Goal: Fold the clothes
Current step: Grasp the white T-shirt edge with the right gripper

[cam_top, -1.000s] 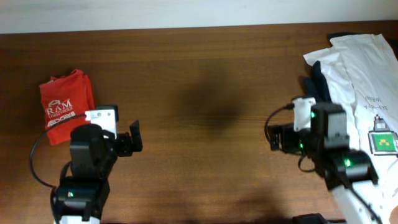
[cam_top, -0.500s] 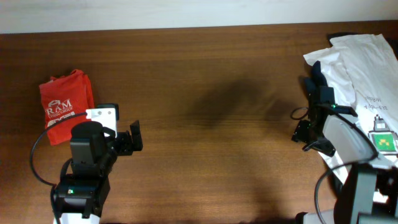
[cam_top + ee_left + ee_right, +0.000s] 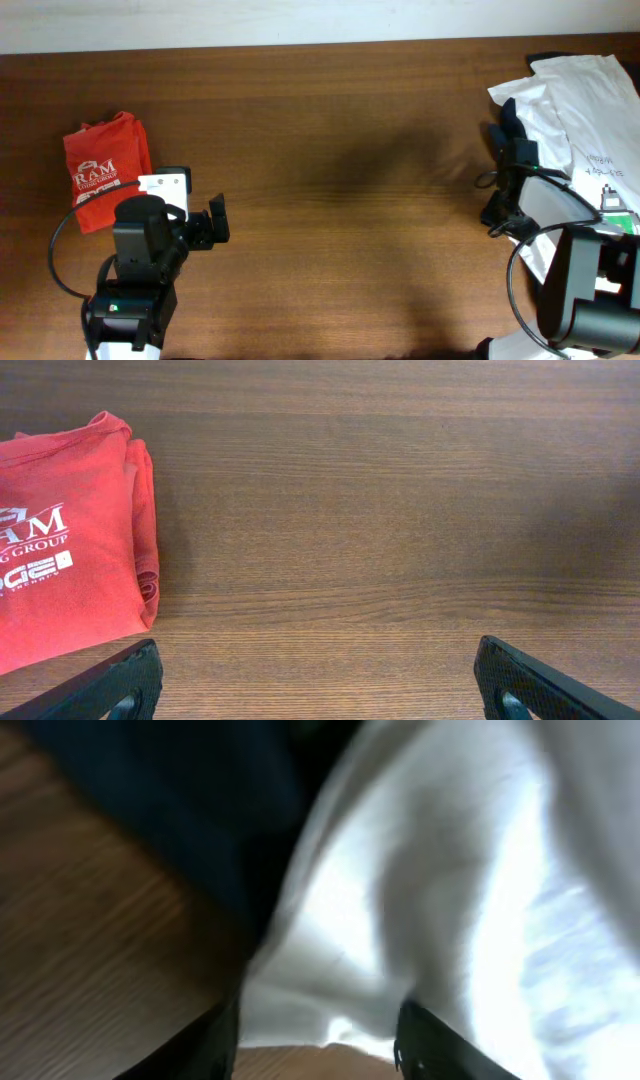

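A crumpled white T-shirt (image 3: 585,105) with small dark lettering and a green square print (image 3: 621,223) lies at the right edge, over a navy shirt (image 3: 507,115). My right gripper (image 3: 497,212) is at the white shirt's left edge. In the right wrist view its fingers (image 3: 320,1042) are apart, with the white cloth's (image 3: 400,920) edge between them and navy cloth (image 3: 180,800) at the upper left. A folded red shirt (image 3: 107,168) with white lettering lies at the left and also shows in the left wrist view (image 3: 60,550). My left gripper (image 3: 215,222) (image 3: 320,695) is open and empty, to the right of the red shirt.
The brown wooden table (image 3: 330,150) spans the view, with a pale wall along its far edge. The right arm's body (image 3: 585,290) lies over the lower part of the white shirt.
The right arm has swung away from the table's middle, to the right and down, bringing its gripper to the white shirt's left edge. The left arm has not moved.
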Controlling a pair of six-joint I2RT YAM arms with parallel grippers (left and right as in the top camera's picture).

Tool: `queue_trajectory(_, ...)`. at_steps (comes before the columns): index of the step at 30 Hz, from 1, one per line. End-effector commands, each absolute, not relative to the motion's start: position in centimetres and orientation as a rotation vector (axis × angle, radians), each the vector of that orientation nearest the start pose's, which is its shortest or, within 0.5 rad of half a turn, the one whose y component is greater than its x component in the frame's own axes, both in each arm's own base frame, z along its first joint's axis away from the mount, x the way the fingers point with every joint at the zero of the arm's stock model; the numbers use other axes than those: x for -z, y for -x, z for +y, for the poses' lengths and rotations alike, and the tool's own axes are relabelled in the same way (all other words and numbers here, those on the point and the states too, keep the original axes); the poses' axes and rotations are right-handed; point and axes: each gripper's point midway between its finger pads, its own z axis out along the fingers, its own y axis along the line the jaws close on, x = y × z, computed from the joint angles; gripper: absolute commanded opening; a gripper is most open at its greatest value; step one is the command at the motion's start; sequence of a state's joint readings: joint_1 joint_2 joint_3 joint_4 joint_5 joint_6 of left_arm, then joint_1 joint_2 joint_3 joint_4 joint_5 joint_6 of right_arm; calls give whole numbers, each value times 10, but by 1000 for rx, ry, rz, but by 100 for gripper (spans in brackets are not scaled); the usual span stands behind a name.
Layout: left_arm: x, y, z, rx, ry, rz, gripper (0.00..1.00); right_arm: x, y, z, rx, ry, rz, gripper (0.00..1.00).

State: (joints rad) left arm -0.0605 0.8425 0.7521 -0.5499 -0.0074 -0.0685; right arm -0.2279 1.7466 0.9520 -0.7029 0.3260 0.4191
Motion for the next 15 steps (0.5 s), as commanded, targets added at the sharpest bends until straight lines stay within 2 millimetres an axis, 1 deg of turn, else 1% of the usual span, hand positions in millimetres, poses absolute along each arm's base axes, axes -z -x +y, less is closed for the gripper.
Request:
queue_trajectory(1, -213, -293, -17, 70, 1, 2184, 99, -2, -268, -139, 512, -1072, 2821, 43)
queue_trajectory(3, -213, -293, -17, 70, 2, 2184, 99, -2, -267, -140, 512, -1069, 2824, 29)
queue_trajectory(4, -213, -293, -17, 70, 2, 2184, 99, -1, -267, -138, 502, -1067, 2831, 20)
queue_trajectory(5, -213, -293, -17, 70, 2, 2184, 99, 0, -266, -135, 481, -1069, 2846, 5)
queue_trajectory(7, -213, -293, -17, 70, 1, 2184, 99, 1, -264, -130, 445, -1073, 2866, 4)
queue_trajectory(9, -213, -293, -17, 70, 1, 2184, 99, -4, -263, -128, 437, -1074, 2876, 5)
queue_trajectory(10, -213, -293, -17, 70, 2, 2183, 99, -11, -264, -129, 435, -1074, 2870, 12)
queue_trajectory(11, -213, -294, -17, 70, 1, 2183, 99, -19, -267, -129, 432, -1071, 2859, 14)
queue_trajectory(13, -213, -294, -17, 70, 1, 2183, 99, -32, -271, -127, 395, -1054, 2860, 8)
queue_trajectory(15, -214, -294, -17, 70, 1, 2180, 99, -42, -277, -119, 311, -985, 2891, 8)
